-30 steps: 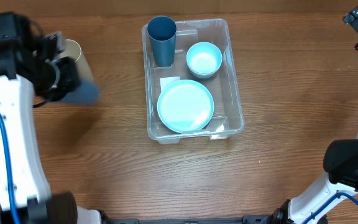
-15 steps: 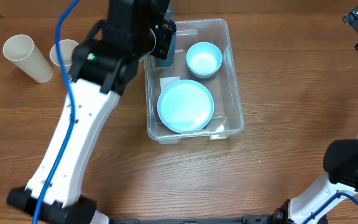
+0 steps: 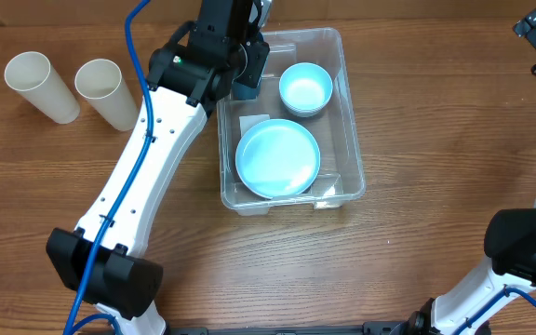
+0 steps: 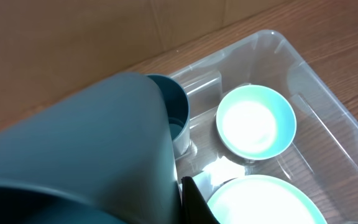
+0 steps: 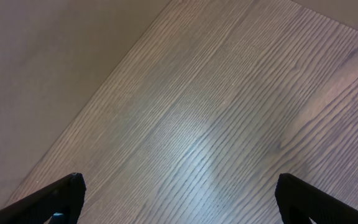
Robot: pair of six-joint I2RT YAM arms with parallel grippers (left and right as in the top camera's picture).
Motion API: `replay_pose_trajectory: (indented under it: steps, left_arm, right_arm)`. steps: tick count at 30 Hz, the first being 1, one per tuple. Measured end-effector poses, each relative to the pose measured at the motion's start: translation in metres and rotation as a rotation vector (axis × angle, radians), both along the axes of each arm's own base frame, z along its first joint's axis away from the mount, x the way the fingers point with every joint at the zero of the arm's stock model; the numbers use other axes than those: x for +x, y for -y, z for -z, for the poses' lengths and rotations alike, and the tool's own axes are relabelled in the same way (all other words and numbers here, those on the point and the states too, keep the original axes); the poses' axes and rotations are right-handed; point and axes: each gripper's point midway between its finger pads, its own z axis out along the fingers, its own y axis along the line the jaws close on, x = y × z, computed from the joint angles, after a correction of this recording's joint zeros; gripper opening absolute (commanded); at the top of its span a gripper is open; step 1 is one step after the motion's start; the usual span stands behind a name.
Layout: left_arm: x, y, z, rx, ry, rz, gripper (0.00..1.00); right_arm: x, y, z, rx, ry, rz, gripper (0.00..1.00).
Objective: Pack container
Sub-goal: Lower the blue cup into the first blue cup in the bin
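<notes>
Spreading beneath everything, the wooden counter (image 3: 417, 140) is carrying the whole scene. The right jaws are standing wide apart above a bare stretch of it, gripping nothing, with their dark fingertips (image 5: 58, 199) showing at the bottom corners of the right wrist view. The white left arm (image 3: 147, 158) is stretching away from the near edge, and the left jaws are hanging over the far left corner of the container (image 3: 350, 112). This clear plastic bin is sitting on the counter directly beneath and to the right of the left jaws, well apart from the right jaws. A light blue plate (image 3: 277, 158) is lying in it, on the robot's side of the left jaws. Two cream cups, one (image 3: 40, 86) beside the other (image 3: 105, 91), are sitting on the counter well to the left of the left jaws. The left jaws are clamping tight on a dark blue cup (image 4: 73, 155), which is filling the lower left part of the left wrist view. A second dark blue cup (image 4: 178, 115) is standing in the bin just beneath it; whether the two are touching cannot be told. A light blue bowl (image 3: 305, 88) is sitting in the bin just to the right of the left jaws.
</notes>
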Motion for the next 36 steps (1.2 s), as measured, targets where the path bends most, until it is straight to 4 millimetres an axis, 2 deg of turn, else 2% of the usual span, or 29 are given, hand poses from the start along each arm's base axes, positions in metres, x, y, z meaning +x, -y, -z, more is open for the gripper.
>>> replay_pose_trajectory:
  steps: [2, 3, 4, 6, 7, 9, 15, 20, 23, 26, 29, 32, 36]
  left_arm:
    - [0.002, 0.001, 0.006, 0.006, -0.010, 0.001, 0.14]
    - [0.002, 0.001, 0.007, 0.010, -0.010, 0.005, 0.27]
    - [0.003, 0.001, 0.007, 0.014, -0.007, 0.008, 0.35]
    - [0.004, 0.001, 0.005, 0.014, 0.000, 0.009, 0.66]
    - [0.005, 0.001, 0.005, 0.018, 0.004, 0.012, 0.71]
    - [0.006, 0.002, 0.004, 0.018, 0.011, 0.013, 0.75]
    - [0.008, 0.002, 0.001, 0.011, 0.027, 0.009, 0.76]
    - [0.009, -0.003, 0.001, 0.033, 0.031, -0.015, 0.84]
    - [0.003, -0.014, 0.008, 0.037, -0.018, -0.066, 0.92]
    - [-0.008, -0.042, 0.015, 0.030, -0.111, -0.162, 0.98]
    - [-0.016, -0.095, 0.012, 0.025, -0.176, -0.293, 1.00]
    - [-0.016, -0.157, 0.010, 0.020, -0.198, -0.428, 1.00]
    - [-0.015, -0.222, 0.010, -0.007, -0.200, -0.564, 0.98]
  right_arm:
    - [0.000, 0.000, 0.000, 0.000, 0.000, 0.000, 1.00]
    - [0.000, 0.000, 0.000, 0.000, 0.000, 0.000, 1.00]
    - [0.000, 0.000, 0.000, 0.000, 0.001, 0.000, 1.00]
    - [0.000, 0.000, 0.000, 0.000, 0.000, 0.000, 1.00]
    - [0.000, 0.000, 0.000, 0.000, 0.000, 0.000, 1.00]
    - [0.000, 0.000, 0.000, 0.000, -0.001, 0.000, 1.00]
    - [0.000, 0.000, 0.000, 0.000, 0.000, 0.000, 1.00]
    - [0.000, 0.000, 0.000, 0.000, 0.000, 0.000, 1.00]
    - [0.000, 0.000, 0.000, 0.000, 0.000, 0.000, 1.00]
    - [0.000, 0.000, 0.000, 0.001, 0.000, 0.000, 1.00]
    - [0.000, 0.000, 0.000, 0.000, 0.000, 0.000, 1.00]
    - [0.000, 0.000, 0.000, 0.000, 0.000, 0.000, 1.00]
    - [0.000, 0.000, 0.000, 0.000, 0.000, 0.000, 1.00]
